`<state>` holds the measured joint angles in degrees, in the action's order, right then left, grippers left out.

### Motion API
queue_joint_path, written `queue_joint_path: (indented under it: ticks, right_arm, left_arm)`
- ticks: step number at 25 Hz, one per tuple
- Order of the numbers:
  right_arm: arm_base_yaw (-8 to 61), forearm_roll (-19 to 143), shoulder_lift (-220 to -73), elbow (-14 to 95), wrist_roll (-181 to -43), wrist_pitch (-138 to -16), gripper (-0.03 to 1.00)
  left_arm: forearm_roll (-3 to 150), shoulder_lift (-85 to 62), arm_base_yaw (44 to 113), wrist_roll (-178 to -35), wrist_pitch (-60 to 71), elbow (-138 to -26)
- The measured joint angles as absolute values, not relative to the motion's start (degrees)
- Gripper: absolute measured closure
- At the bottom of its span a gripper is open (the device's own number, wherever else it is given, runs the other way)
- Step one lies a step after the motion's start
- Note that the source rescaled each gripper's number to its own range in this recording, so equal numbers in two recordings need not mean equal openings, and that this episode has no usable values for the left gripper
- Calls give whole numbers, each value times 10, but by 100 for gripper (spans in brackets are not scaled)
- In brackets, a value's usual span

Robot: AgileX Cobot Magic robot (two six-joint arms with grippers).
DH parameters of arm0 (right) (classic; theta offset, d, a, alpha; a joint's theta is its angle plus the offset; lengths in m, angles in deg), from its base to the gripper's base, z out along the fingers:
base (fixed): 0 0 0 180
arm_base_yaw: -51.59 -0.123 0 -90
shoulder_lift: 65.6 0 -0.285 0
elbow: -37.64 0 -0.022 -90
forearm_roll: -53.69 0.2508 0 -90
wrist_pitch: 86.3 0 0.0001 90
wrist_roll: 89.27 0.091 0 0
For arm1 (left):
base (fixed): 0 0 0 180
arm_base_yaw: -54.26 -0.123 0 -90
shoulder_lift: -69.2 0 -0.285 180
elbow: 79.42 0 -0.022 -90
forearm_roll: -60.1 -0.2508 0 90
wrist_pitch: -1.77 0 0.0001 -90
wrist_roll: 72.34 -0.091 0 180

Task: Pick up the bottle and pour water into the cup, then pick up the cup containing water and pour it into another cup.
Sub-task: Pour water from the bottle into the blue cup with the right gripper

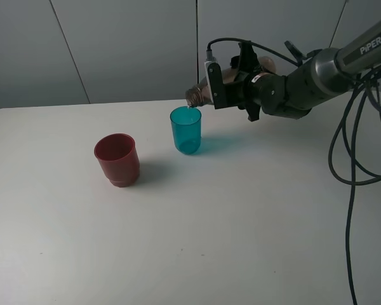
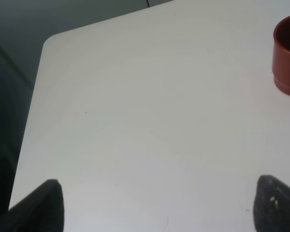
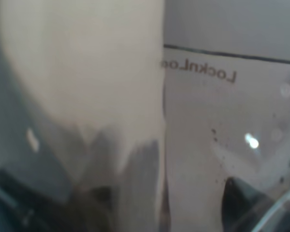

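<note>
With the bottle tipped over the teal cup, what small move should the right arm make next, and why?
Probably roll the wrist slightly further, keeping the mouth over the teal cup. The right gripper holds the bottle nearly level, its neck just above the cup's rim, so pouring looks underway; how much water has landed inside cannot be told.

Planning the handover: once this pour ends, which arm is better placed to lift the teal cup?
Probably left: the left end effector is open and empty, while the right end effector is shut on the bottle, tilted over the teal cup.
</note>
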<state>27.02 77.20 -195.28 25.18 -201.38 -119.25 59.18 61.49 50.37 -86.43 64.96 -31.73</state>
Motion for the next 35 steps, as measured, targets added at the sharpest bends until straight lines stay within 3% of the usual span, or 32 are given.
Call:
queue_joint_path:
  ticks: [35]
  right_arm:
    - [270, 738, -1953, 253, -2090, -1267, 97]
  left_arm:
    - [592, 615, 504, -863, 650, -317]
